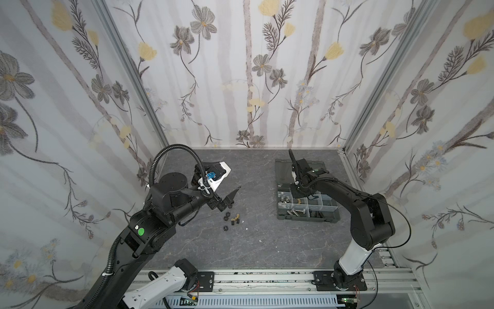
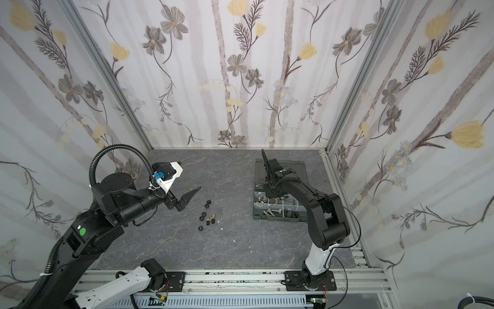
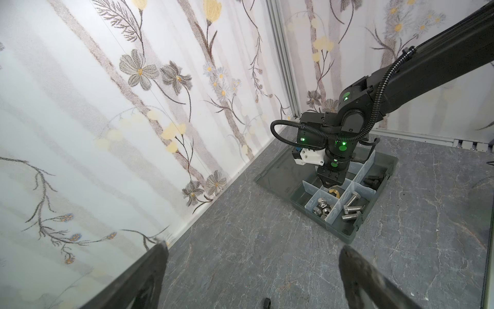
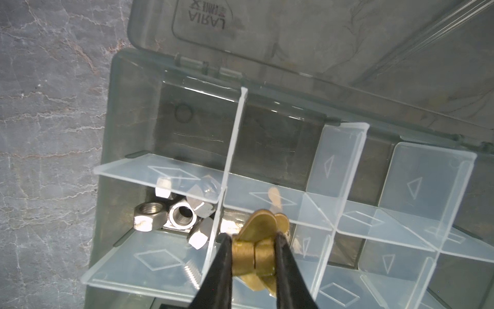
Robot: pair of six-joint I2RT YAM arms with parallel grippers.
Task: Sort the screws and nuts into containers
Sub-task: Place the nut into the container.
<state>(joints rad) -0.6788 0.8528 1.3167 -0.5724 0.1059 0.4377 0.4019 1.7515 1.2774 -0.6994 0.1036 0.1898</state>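
My right gripper [image 4: 252,237] is shut on a brass wing nut [image 4: 256,256], low over a middle compartment of the grey organizer box [image 1: 307,220]. More brass [image 4: 275,198] shows behind the clear divider. The compartment beside it holds silver nuts [image 4: 171,214]. Silver screws [image 3: 350,208] and black screws [image 3: 373,182] lie in other compartments. My left gripper [image 1: 227,200] hangs open and empty above the table, just beyond a loose cluster of black nuts [image 1: 227,215] and brass nuts [image 1: 235,217]. One black nut [image 3: 266,303] shows below the left fingers.
The box lid [image 1: 283,171] lies open flat on the far side, toward the back wall. Papered walls close in the back and both sides. An aluminium rail [image 1: 267,278] with both arm bases runs along the front edge. Small white specks [image 1: 246,229] lie near the loose nuts.
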